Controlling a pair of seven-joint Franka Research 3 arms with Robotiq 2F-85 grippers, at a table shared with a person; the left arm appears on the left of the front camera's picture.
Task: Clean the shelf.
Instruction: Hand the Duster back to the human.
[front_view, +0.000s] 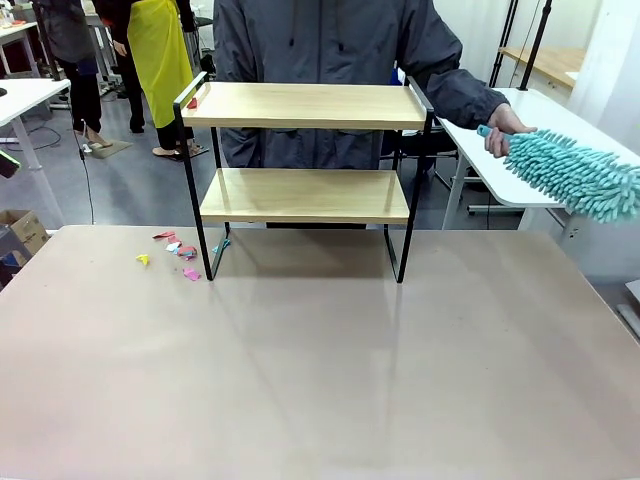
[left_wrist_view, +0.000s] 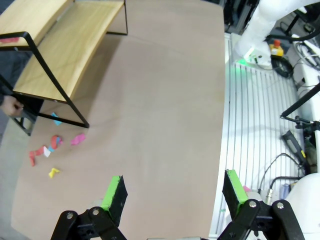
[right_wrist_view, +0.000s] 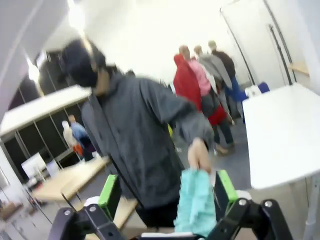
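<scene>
We're in a robotics lab or open workroom by the look of it: a white robot arm base with a red stop button stands on a ribbed platform beside loose cables. White tables sit on a grey floor, and people, blurred, walk past behind.

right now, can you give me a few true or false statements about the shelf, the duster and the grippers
1. The person's hand holds the duster. True.
2. Paper scraps lie on the table beside the shelf. True.
3. The lower board is piled with scraps. False: it looks bare.
4. The left gripper is shut. False: its jaws stand wide open over the table.
5. The right gripper clamps the duster. False: the jaws are open, with the duster between them in the person's hand.
</scene>
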